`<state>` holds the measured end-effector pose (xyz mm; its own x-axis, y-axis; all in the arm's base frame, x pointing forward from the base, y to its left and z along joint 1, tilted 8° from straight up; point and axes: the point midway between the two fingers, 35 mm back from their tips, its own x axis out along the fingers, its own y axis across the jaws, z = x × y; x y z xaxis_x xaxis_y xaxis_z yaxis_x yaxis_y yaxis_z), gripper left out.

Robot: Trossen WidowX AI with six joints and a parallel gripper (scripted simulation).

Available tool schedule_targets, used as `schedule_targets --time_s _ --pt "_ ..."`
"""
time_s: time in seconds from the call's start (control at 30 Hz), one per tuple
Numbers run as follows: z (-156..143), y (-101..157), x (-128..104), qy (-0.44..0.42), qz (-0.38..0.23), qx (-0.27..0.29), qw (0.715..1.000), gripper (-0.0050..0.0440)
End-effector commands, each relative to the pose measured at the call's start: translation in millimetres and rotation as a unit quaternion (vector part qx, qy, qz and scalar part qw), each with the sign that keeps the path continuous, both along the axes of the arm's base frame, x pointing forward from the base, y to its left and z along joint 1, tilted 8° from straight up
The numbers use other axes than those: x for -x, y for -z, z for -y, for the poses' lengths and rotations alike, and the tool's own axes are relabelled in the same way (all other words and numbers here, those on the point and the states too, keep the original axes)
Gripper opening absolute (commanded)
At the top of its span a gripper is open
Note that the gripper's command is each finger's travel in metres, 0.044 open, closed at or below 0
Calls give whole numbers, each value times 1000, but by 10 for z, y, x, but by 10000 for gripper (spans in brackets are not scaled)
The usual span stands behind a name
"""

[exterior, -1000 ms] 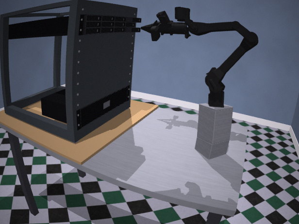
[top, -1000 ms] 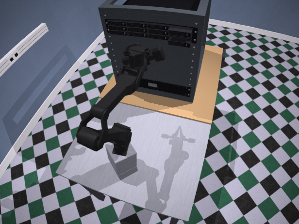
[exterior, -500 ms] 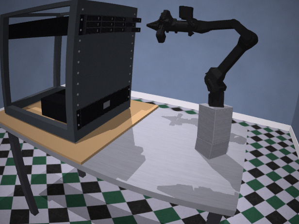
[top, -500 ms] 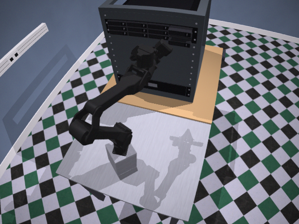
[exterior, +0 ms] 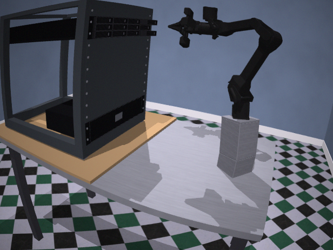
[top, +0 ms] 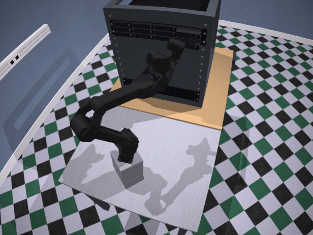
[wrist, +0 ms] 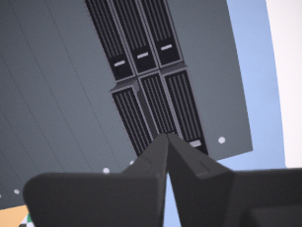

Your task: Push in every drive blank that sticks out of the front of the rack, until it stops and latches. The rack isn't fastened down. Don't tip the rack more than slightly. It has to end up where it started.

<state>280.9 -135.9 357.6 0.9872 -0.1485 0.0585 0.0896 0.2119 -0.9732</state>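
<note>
The dark rack [exterior: 81, 81] stands on a tan board, with rows of drive blanks across the top of its front [top: 155, 30]. In the rightmost column two blanks stick out: an upper one [exterior: 152, 22] and a lower one [exterior: 151, 33]. They also show in the top view, upper [top: 189, 34] and lower [top: 191, 47]. My gripper [exterior: 171, 26] is shut and empty. It points at the rack front at the height between those two blanks, a short gap away from them. In the wrist view the closed fingertips [wrist: 167, 137] lie over the right column of blanks.
The tan board [top: 216, 96] lies on the metal table top. My arm's base stands on a grey pedestal [exterior: 238, 146]. A black box [exterior: 59, 119] sits inside the rack's bottom, behind a low front panel [exterior: 116, 119]. The floor is checkered.
</note>
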Motion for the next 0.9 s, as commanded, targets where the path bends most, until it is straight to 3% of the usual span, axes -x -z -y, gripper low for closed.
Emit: schedule_targets --time_s 0.0,0.43,0.87 --pt "111 -143 37 2 3 70 998 -50" --pt "267 -195 79 12 -1 147 989 -50" --pt "288 -201 85 14 -2 157 987 -50"
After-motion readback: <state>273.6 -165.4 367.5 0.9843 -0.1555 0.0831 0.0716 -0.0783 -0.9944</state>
